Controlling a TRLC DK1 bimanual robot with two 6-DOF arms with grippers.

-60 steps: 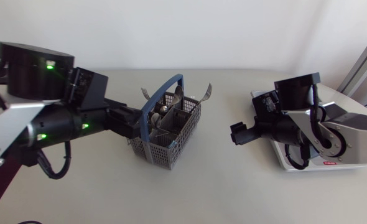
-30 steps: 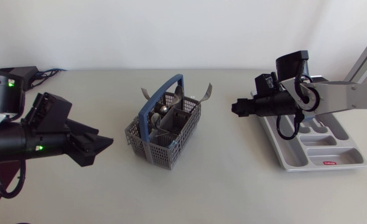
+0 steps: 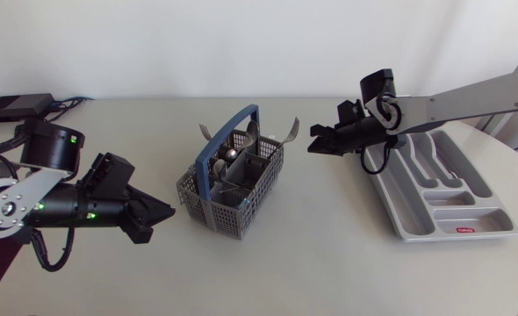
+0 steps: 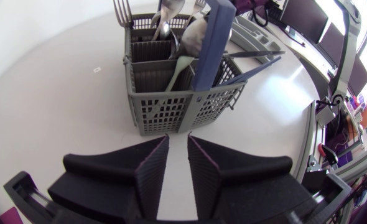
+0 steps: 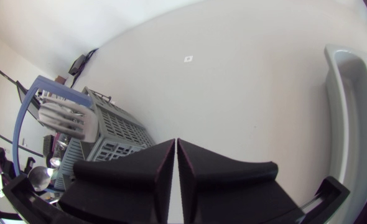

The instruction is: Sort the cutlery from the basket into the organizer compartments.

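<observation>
text: none legible | red label point(image 3: 459, 231) on organizer point(image 3: 443, 211): print too small to read

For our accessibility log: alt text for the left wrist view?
A grey basket with a blue handle, cutlery standing in it, sits on the table just ahead of the left arm's jaws, slightly apart and empty.

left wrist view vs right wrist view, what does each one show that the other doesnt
Only the left wrist view: the left gripper, fingers slightly apart with nothing between them, pointed at the basket straight ahead.

Only the right wrist view: the right gripper, fingers together and empty, with the basket off to one side.

Both: the basket's blue handle, the cutlery standing in it, the white table, and the organizer, which sits beside the right gripper and seems to show beyond the basket in the left view.
</observation>
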